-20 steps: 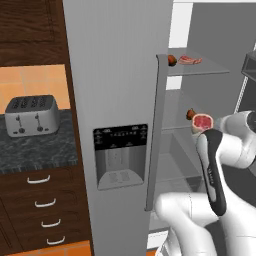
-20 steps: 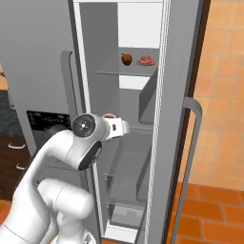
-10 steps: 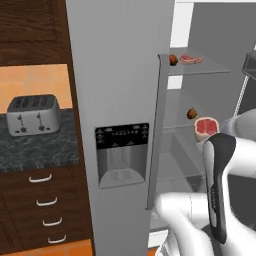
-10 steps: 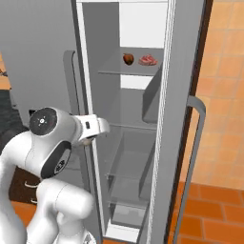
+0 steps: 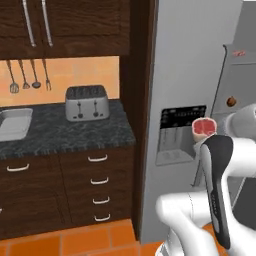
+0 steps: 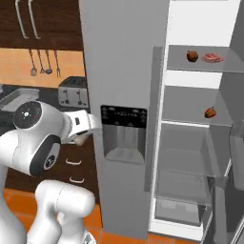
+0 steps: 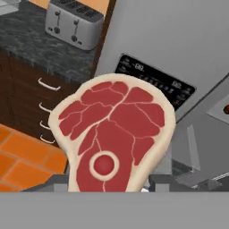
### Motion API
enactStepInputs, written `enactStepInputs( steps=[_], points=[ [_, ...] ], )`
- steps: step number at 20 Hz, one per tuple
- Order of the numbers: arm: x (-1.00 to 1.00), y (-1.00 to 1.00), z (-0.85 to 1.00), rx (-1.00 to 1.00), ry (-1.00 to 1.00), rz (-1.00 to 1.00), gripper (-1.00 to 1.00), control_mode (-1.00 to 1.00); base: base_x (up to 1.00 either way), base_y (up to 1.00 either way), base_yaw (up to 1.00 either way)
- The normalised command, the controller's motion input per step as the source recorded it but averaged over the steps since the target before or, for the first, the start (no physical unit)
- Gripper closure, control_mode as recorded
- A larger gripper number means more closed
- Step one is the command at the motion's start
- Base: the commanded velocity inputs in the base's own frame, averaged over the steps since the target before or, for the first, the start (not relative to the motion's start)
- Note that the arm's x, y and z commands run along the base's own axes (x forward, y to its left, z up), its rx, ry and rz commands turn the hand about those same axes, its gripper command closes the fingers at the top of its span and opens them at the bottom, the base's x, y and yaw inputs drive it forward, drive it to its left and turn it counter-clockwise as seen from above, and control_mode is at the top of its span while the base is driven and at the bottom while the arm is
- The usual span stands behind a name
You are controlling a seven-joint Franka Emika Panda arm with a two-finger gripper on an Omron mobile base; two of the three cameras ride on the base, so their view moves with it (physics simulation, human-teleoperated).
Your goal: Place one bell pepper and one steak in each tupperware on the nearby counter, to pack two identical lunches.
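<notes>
Pink-red and marbled with a white fat rim, the steak (image 7: 114, 136) stands upright between the jaws of the tool (image 7: 112, 185), which is clamped on its lower edge, so the slab's long axis rises straight up along the line of the fingers and its flat face looks back at the hand camera. From the left base view the same steak (image 5: 203, 127) sits just above the arm's dark wrist, in front of the fridge's dispenser panel (image 5: 179, 135). The relation that matters next is sideways: the tabletop (image 5: 65, 132) lies to the robot's left of the held meat and lower, with the toaster (image 5: 87, 102) standing on it and, further left still, a light-grey tray (image 5: 12, 124) at the edge of the view. I judge the coming move to be a leftward carry, then a lowering. Farthest off, on the open fridge's shelves, remain a second steak (image 6: 212, 58), a bell pepper (image 6: 192, 55) beside it and another pepper (image 6: 210, 112) one shelf down.
</notes>
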Motion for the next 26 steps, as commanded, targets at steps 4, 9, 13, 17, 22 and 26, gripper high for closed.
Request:
enactStepInputs(
  steps=[4,9,13,17,22,26],
  points=[
    [0.00,0.00,0.00,0.00,0.00,0.00,1.00,1.00,0.18,1.00,-0.10],
    [0.00,0.00,0.00,0.00,0.00,0.00,1.00,1.00,0.35,1.00,-0.10],
    [0.00,0.00,0.00,0.00,0.00,0.00,1.00,1.00,0.63,1.00,-0.06],
    [0.00,0.00,0.00,0.00,0.00,0.00,1.00,1.00,0.69,1.00,-0.04],
    [0.00,0.00,0.00,0.00,0.00,0.00,1.00,1.00,0.74,1.00,-0.05],
    [0.00,0.00,0.00,0.00,0.00,0.00,1.00,1.00,0.77,1.00,-0.04]
  ],
)
